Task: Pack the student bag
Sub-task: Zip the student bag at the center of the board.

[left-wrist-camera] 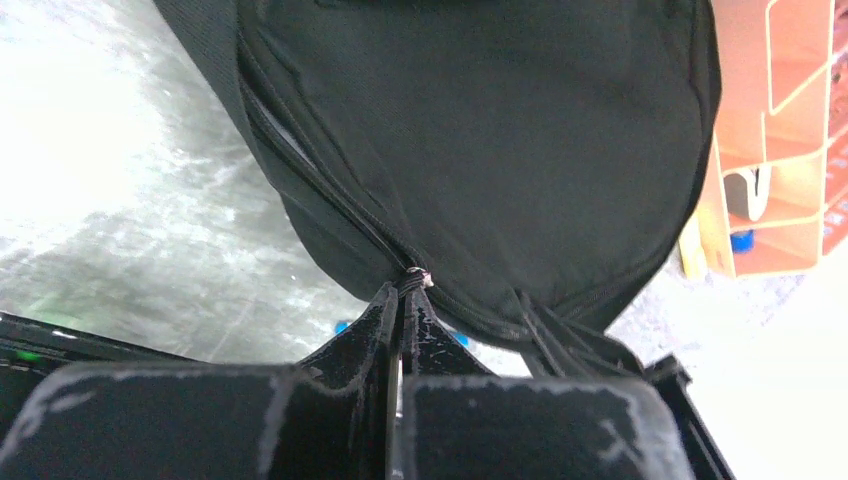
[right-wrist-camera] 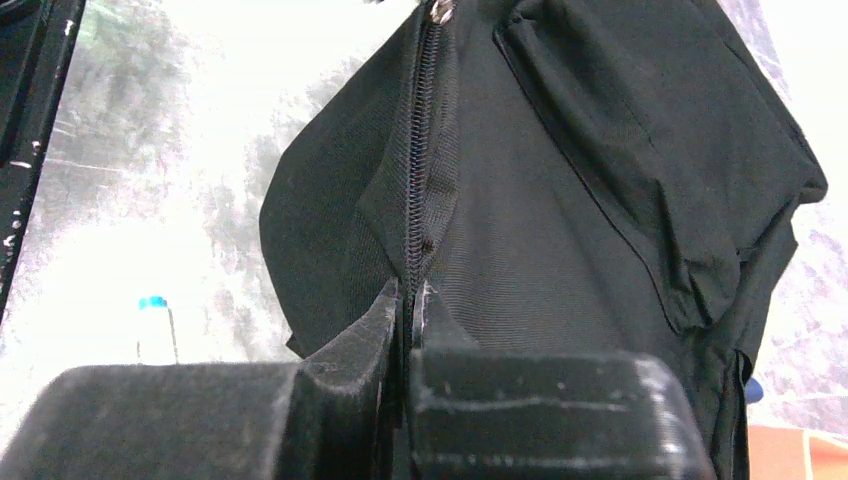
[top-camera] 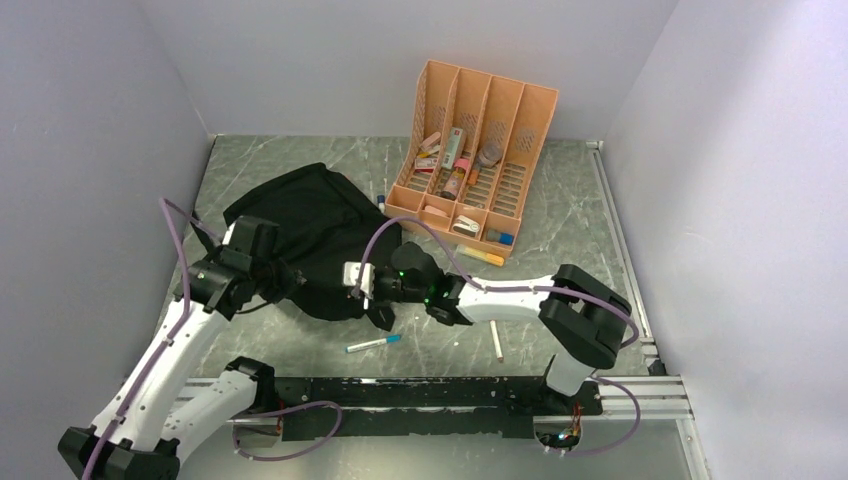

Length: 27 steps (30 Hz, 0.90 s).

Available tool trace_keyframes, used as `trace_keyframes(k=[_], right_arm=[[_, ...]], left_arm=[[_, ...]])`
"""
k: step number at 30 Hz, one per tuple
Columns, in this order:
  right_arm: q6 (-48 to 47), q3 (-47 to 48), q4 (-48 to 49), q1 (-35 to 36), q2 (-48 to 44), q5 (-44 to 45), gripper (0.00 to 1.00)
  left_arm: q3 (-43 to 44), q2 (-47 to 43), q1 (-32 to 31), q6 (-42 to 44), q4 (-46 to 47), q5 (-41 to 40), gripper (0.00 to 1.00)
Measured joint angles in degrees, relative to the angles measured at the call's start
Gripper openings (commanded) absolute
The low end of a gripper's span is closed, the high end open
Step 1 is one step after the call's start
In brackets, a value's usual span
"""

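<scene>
Tabletop holds student bag, interior hidden, left gripper and right gripper pinching zipper.

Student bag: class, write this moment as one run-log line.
left gripper: shut on student bag at zipper | right gripper: shut on student bag at zipper | pen: outside bag

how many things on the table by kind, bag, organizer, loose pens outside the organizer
student bag: 1
orange organizer: 1
loose pens and sticks on the table: 4 (teal-capped pen, white stick, yellow marker, blue-tipped one beside the bag)
total: 6
the items inside the organizer are too small to count
</scene>
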Motion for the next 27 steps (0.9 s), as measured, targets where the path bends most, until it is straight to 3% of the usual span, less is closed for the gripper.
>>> trace_keyframes(k=[7, 12, 21, 27], right_arm=[[-1.09, -2.36, 0.57, 2.93, -2.36, 5.31, 0.0], [-1.18, -4.57, 1.57, 4.26, -3.67, 7.41, 0.0], [-1.38, -5.95, 4.07, 6.21, -4.42, 8.41, 0.0], [-1.53, -6.67, 5.11, 6.82, -4.42, 8.33, 0.0]], left_arm=[[5.11, 5.95, 0.85, 1.84, -2.62, -7.41, 0.05], [7.69, 12.76, 5.29, 4.33, -2.97, -10.08, 0.05], [8.22, 16.41, 17.66, 9.29, -2.73, -8.63, 0.05], [8.22, 19.61, 21.64, 11.61, -1.38, -6.95, 0.05]])
